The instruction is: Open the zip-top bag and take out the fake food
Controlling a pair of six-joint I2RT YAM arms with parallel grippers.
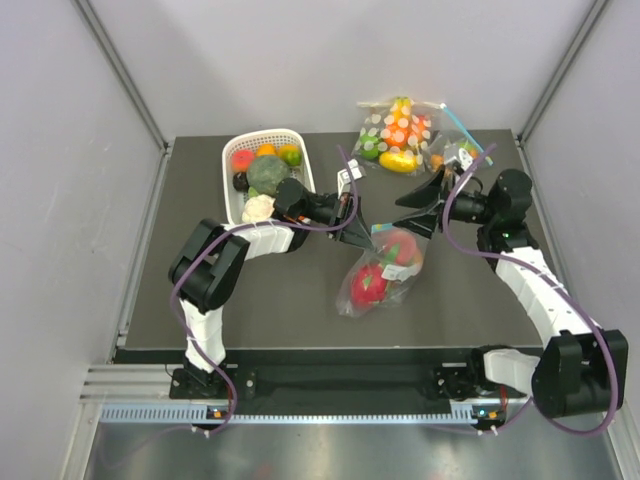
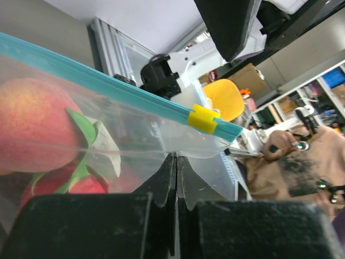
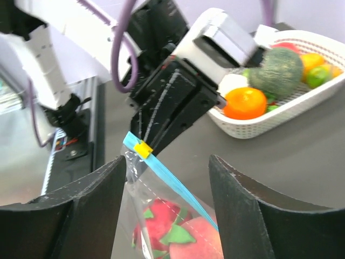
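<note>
The zip-top bag (image 1: 385,268) hangs from my left gripper above mid-table with its teal zip strip (image 3: 170,181) raised and a yellow slider (image 3: 143,149) at the strip's end. Inside it are the fake food: a peach (image 1: 402,248) and a red fruit with green leaves (image 1: 367,286). They also show in the right wrist view, the peach (image 3: 202,240) and the red fruit (image 3: 161,213). My left gripper (image 1: 358,236) is shut on the clear plastic just below the slider (image 2: 203,118), with its tips (image 2: 177,157) pinching the film. My right gripper (image 3: 167,159) is open, with one finger on each side of the bag's top corner, not touching it.
A white basket (image 1: 232,165) with cabbage, cauliflower and orange stands at the back left, close behind my left wrist. A polka-dot bag (image 1: 395,135) and a small clear bag (image 1: 452,155) lie at the back right, near my right arm.
</note>
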